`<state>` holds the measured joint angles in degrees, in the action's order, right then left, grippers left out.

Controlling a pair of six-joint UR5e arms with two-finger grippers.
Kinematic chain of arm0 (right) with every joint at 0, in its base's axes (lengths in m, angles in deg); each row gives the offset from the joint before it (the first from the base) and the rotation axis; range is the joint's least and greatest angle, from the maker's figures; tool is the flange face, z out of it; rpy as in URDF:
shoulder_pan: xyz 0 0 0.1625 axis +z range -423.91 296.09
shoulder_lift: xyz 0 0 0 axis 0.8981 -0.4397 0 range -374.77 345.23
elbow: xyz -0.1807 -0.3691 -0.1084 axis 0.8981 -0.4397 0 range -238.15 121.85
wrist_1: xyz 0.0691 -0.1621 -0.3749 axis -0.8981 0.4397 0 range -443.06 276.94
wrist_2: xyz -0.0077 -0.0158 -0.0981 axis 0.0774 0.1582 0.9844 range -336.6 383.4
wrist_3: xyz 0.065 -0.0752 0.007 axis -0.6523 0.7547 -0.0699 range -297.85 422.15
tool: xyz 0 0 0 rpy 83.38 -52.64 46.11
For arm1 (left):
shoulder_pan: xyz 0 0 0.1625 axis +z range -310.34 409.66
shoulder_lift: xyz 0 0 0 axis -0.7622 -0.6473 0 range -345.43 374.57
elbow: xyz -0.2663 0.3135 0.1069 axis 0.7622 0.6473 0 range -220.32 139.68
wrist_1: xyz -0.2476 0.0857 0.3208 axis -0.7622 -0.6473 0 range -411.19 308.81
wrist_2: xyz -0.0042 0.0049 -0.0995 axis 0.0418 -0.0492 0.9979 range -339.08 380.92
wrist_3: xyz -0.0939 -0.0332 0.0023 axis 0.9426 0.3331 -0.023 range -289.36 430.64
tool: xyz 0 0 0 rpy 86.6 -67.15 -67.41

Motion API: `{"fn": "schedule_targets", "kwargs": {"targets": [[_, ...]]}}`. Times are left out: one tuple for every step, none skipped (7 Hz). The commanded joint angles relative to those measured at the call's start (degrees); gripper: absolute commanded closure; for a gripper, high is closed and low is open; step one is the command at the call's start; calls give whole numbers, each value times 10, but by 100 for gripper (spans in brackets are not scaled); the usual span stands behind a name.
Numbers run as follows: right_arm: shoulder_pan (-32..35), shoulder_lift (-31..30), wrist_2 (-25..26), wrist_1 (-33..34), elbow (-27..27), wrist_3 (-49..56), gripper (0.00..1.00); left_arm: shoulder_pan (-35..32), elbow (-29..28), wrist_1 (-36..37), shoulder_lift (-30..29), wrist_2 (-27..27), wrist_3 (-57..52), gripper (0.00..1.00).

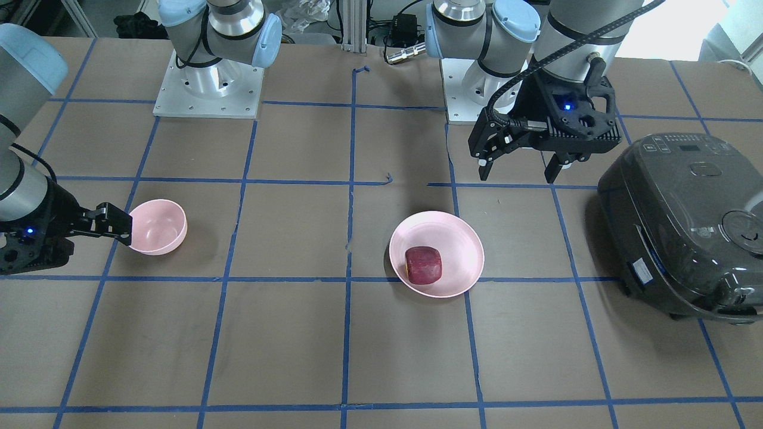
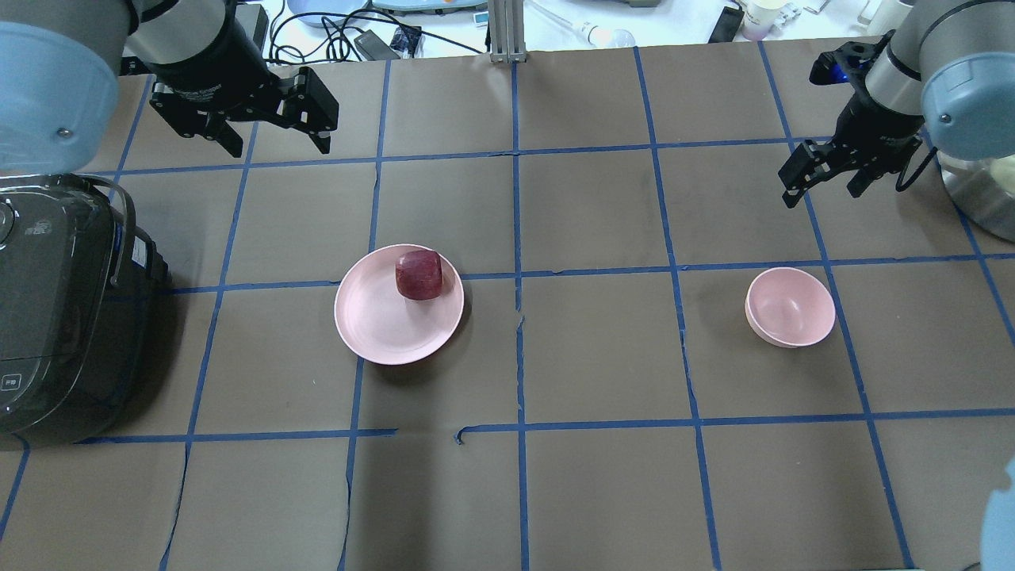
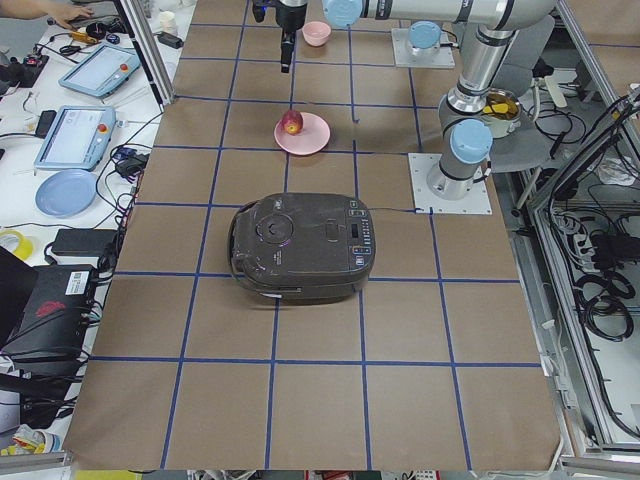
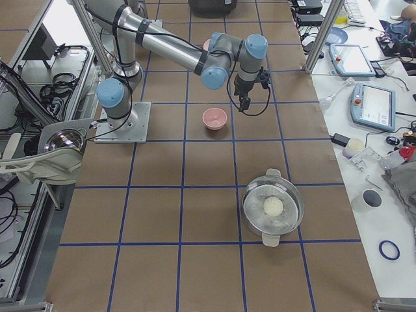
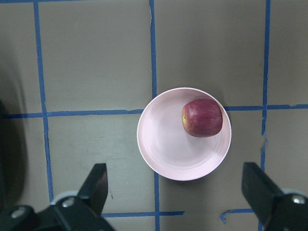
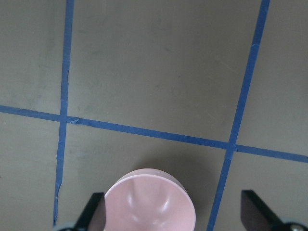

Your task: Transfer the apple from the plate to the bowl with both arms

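The dark red apple [image 1: 424, 264] [image 2: 419, 274] lies on the far edge of the wide pink plate [image 1: 459, 238] [image 2: 373, 325]. My left gripper [image 2: 280, 147] [image 1: 517, 177] is open and empty, raised above the table beyond the plate. Its wrist view looks straight down on the apple [image 5: 202, 118] and the plate [image 5: 159, 149]. The small pink bowl [image 2: 790, 305] [image 1: 158, 226] stands empty to the right. My right gripper [image 2: 821, 194] [image 1: 113, 229] is open and empty, hovering just beyond the bowl [image 6: 149, 202].
A dark rice cooker [image 2: 55, 301] [image 1: 685, 220] stands on the table at my left, close to the plate's side. A metal pot [image 4: 273, 208] holding a white ball sits at my far right [image 2: 983, 190]. Blue tape lines grid the brown table.
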<state>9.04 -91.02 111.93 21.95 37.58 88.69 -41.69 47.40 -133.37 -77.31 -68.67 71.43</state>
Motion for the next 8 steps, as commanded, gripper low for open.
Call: {"fn": "schedule_targets", "kwargs": {"targets": [[0,-1,6,0,-1,-1,0,0,-1,0,0,0,0,0],[1,-4,8,-2,-2,-1,0,0,0,0,1,0,0,0],[1,-4,2,-2,-2,-1,0,0,-1,0,1,0,0,0],[1,-4,2,-2,-2,-1,0,0,-1,0,1,1,0,0],[1,-6,8,-5,-2,-2,0,0,-1,-1,1,-1,0,0],[1,-6,10,-9,2,-2,0,0,-1,0,1,0,0,0],[3,-14,33,-8,-5,-2,0,0,-1,0,2,0,0,0],[14,-54,59,-63,-30,-2,0,0,-3,-1,1,-1,-5,0]]}}
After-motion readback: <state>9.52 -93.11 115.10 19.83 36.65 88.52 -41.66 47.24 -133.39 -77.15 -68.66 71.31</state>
